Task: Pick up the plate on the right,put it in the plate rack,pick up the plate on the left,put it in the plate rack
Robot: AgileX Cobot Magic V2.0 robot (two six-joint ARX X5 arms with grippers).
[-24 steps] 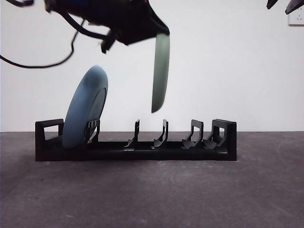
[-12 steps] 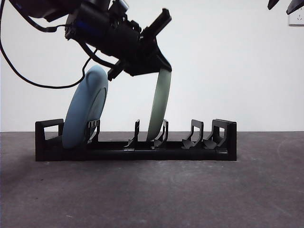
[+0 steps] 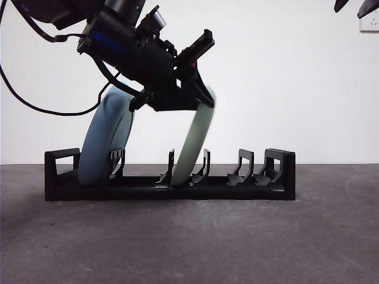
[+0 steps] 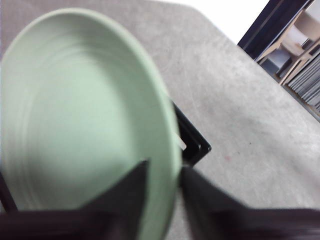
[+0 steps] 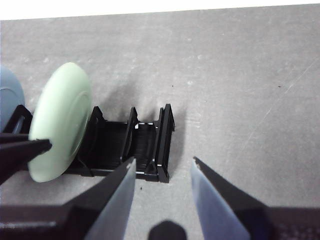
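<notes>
Left claw (image 3: pixel 198 94) opening around top rim of green plate (image 3: pixel 192 145), one jaw on each face, seen plainly in left wrist view with rim between the two black jaws (image 4: pixel 162 182). Green plate tilted, top leaning toward the rack's right end, lower edge down in the rack (image 3: pixel 278 177) between two middle prongs, touching the base there. Blue plate (image 3: pixel 106 142) standing in slot near rack's left end, leaning the same way, partly hidden behind the arm. Rack sitting crosswise on dark bench (image 3: pixel 189 242), roughly mid-bench, long side to the front camera. Two prongs and boxy right end standing free beyond the green plate. Right claw (image 5: pixel 162 172) part open, holding nothing, hanging well above bench off the rack's right end; shows only as black tips at top right corner of front view (image 3: pixel 355 7). In right wrist view, green plate (image 5: pixel 60 122) in rack (image 5: pixel 150 145), left claw's jaw tip touching its rim, sliver of blue plate (image 5: pixel 10 97) behind.
</notes>
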